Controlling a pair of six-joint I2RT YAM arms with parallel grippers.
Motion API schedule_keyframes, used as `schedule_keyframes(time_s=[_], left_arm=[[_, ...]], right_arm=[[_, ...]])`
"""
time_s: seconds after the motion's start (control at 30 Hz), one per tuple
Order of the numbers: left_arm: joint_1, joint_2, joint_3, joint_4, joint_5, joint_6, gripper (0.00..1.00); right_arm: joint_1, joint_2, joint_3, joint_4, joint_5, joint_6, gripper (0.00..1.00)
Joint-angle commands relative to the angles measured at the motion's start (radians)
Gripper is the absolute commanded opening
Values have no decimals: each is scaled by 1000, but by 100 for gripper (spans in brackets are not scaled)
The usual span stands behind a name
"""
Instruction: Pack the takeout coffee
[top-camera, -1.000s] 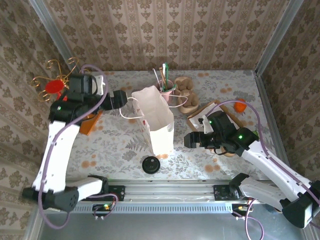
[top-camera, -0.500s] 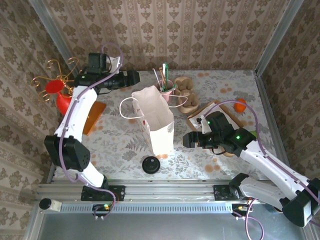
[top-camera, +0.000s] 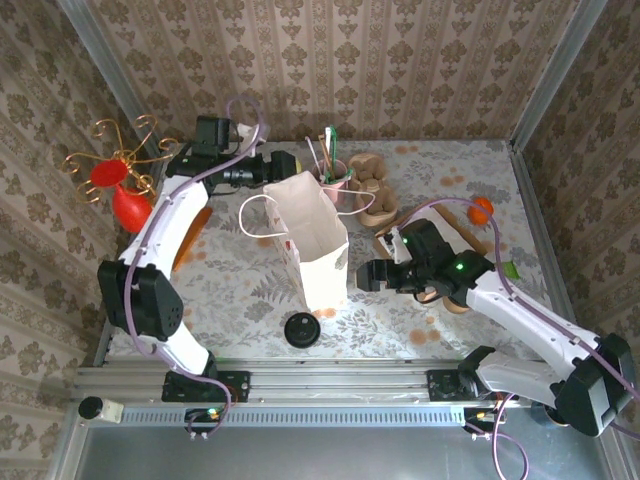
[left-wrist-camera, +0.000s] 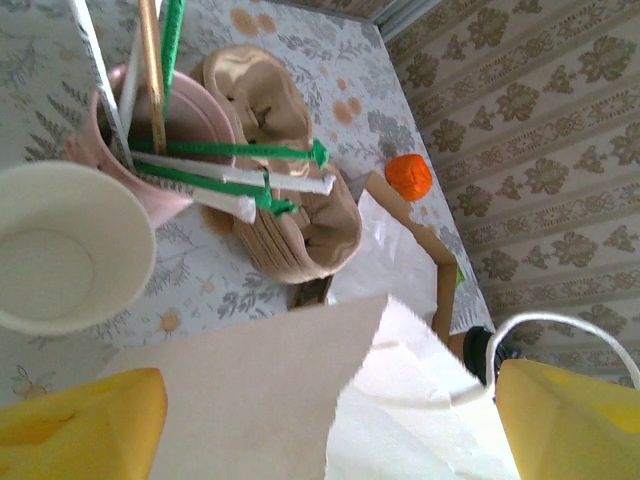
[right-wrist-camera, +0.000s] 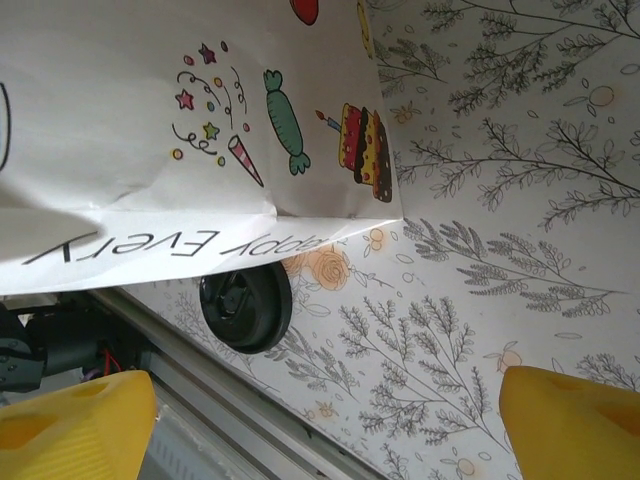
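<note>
We see walls on the left, far and right sides, papered in beige damask and meeting at grey metal corner posts. The tabletop has a pale cover printed with grey leaves and small orange flowers. An aluminium rail runs along the near edge. The light is bright and even.
</note>
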Motion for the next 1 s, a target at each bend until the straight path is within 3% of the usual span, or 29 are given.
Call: schedule_keyframes(time_s=[0.0,0.4,0.97], left_arm=[[-11,-78,-56,19,42,-14,86],[-28,-209,-209,55,40,-66,86],[-60,-326,-359,102,10,-161,86]], right_arm=[[6,21,40,52,-14,-2,91],[6,62,61,107,-2,4,96],[-34,47,91,29,57,-34,100]])
